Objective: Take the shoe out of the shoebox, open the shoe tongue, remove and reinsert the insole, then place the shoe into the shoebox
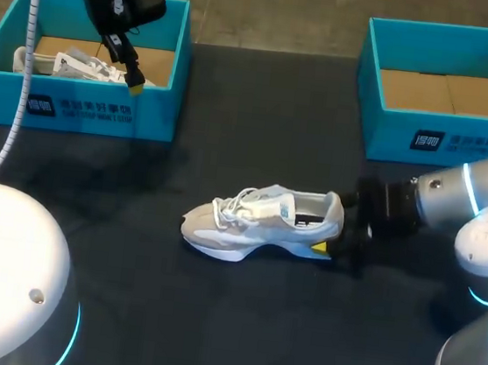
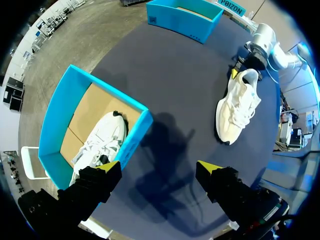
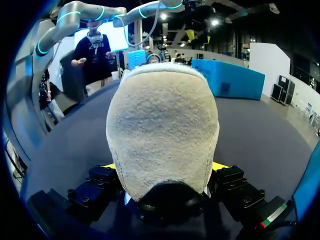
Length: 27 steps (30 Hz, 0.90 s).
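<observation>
While our left end effector [image 2: 157,172] hangs wide open above the left blue box [image 1: 102,113], a white shoe [image 1: 72,64] lies on that box's cardboard floor. The right blue box [image 1: 443,139] shows its brown cardboard floor. Our right end effector [image 1: 329,234], arm low and level, clamps the fuzzy rounded heel of the pale laced shoe [image 1: 248,227] standing on the dark worktop [image 1: 237,323].

- Table [image 1: 237,323] — dark, matte, with a plain top.
- Soft shadows lie on the top — near its far left corner.
</observation>
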{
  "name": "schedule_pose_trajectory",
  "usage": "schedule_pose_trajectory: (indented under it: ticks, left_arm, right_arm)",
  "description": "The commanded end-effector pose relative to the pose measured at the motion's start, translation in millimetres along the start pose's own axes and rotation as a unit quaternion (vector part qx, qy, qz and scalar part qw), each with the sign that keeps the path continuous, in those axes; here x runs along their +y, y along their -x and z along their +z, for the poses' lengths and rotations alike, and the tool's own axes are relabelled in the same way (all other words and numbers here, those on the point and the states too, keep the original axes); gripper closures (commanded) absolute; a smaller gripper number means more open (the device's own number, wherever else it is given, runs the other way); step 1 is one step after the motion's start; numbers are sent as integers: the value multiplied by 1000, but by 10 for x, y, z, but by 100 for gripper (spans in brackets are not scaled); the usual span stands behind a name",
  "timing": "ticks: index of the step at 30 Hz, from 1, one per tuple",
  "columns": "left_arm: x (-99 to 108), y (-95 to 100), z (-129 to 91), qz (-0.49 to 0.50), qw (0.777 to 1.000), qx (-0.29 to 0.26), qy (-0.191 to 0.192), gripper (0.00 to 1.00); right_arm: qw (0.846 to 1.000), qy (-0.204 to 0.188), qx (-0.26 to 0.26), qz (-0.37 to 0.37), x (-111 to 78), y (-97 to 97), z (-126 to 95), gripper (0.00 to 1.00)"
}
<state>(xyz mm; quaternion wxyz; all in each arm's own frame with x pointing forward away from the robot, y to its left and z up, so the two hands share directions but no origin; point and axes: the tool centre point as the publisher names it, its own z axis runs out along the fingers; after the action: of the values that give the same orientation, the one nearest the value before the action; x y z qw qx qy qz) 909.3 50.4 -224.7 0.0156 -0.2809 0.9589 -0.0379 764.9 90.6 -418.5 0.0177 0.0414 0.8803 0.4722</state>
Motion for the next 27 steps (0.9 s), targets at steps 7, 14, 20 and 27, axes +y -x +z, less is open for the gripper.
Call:
schedule_pose_trajectory:
  ticks: [7, 14, 20, 27]
  left_arm:
    - [12, -8, -3, 0, 1000, -1, 0, 0]
    - [12, -8, -3, 0, 1000, -1, 0, 0]
    - [12, -8, -3, 0, 1000, -1, 0, 0]
    - [12, -8, -3, 0, 1000, -1, 0, 0]
  right_arm:
    - [1000, 8, -16, -8, -16, -47, 81, 100]
    - [1000, 6, -16, -8, -7, -47, 90, 100]
    - [1000, 6, -16, -8, -7, -47, 90, 100]
    - [1000, 6, -16, -8, -7, -47, 90, 100]
